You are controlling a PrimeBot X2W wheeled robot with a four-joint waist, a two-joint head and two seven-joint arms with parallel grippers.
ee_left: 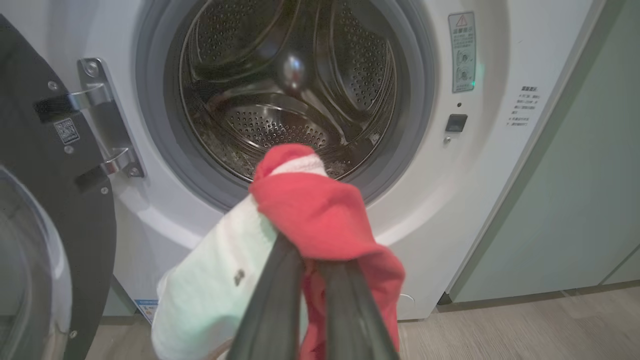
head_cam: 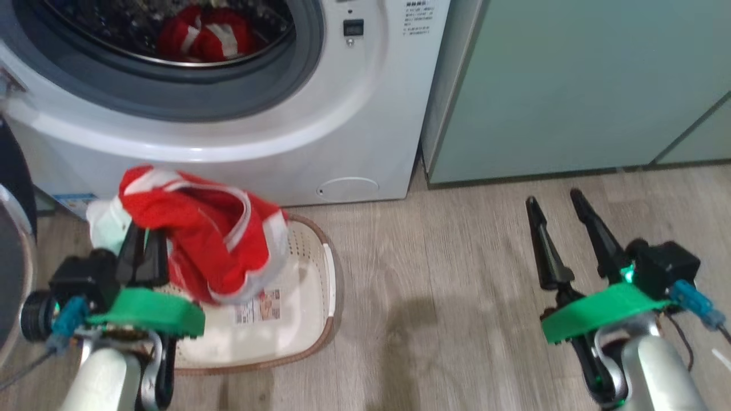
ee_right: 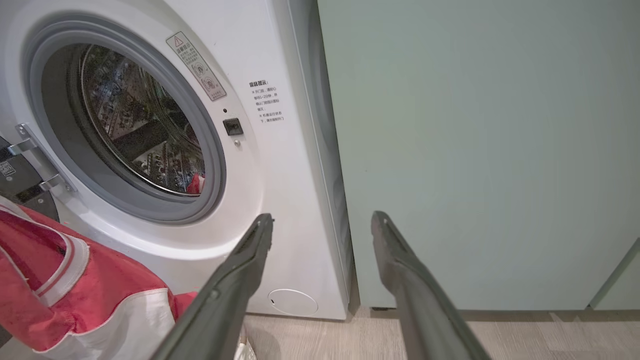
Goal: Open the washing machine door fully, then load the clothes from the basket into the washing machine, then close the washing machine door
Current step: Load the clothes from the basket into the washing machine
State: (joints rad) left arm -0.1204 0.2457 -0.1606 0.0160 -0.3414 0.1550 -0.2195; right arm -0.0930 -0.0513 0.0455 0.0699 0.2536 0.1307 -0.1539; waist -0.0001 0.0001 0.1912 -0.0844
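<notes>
The washing machine (head_cam: 354, 131) stands with its porthole uncovered; the washing machine door (ee_left: 45, 210) is swung out to the left on its hinge. One red and white garment (head_cam: 200, 37) lies inside the drum. My left gripper (head_cam: 143, 237) is shut on another of the clothes (head_cam: 205, 245), red with white panels, hanging above the cream basket (head_cam: 328, 268). In the left wrist view this garment (ee_left: 320, 210) hangs in front of the drum mouth and hides the fingertips. My right gripper (head_cam: 557, 202) is open and holds nothing, over the floor to the right of the machine.
Pale green cabinets (head_cam: 571, 85) stand right of the machine, close in front of my right gripper (ee_right: 322, 220). Wooden floor (head_cam: 445, 274) runs between the basket and the right arm. The open door's black rim (head_cam: 14, 171) lies by my left arm.
</notes>
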